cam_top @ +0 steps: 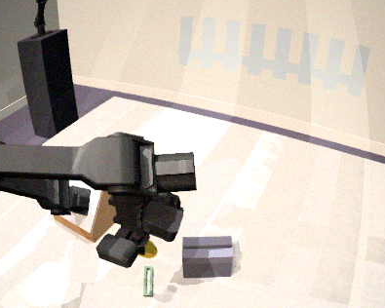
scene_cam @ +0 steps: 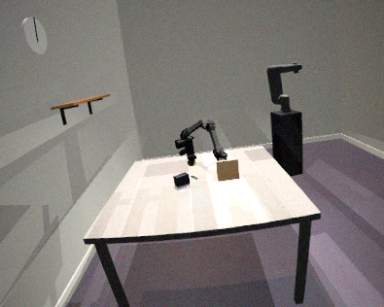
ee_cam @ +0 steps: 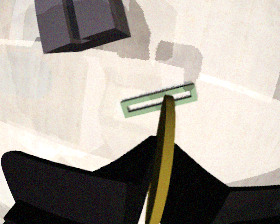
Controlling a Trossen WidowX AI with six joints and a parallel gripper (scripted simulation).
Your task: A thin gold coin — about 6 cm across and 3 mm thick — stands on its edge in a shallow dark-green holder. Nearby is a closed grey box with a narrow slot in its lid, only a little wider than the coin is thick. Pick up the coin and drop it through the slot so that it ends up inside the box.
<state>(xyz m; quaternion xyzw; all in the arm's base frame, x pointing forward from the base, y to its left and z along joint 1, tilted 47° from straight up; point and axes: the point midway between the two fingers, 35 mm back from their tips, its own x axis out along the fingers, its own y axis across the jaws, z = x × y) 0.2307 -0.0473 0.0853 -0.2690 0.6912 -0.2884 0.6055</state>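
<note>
My gripper (cam_top: 141, 246) (scene_cam: 191, 159) (ee_cam: 158, 143) is shut on the gold coin (cam_top: 150, 250) (scene_cam: 192, 163) (ee_cam: 166, 155), which stands edge-on to the wrist camera and reaches out past the fingertips. The green holder (cam_top: 145, 282) (scene_cam: 193, 177) (ee_cam: 125, 109) is empty; in the wrist view its long side runs crosswise to the coin, just beyond the coin's far end. The closed grey box (cam_top: 207, 265) (scene_cam: 182, 180) (ee_cam: 99, 21) is right of the holder in the top view and at the wrist view's upper left. Its slot (ee_cam: 72, 22) runs roughly, not exactly, along the coin's direction.
A brown panel (cam_top: 102, 218) (scene_cam: 227, 170) stands on the table (scene_cam: 152, 217), behind the arm in the top view. A dark pedestal (cam_top: 49, 83) (scene_cam: 287, 141) with another arm on it stands beyond the table.
</note>
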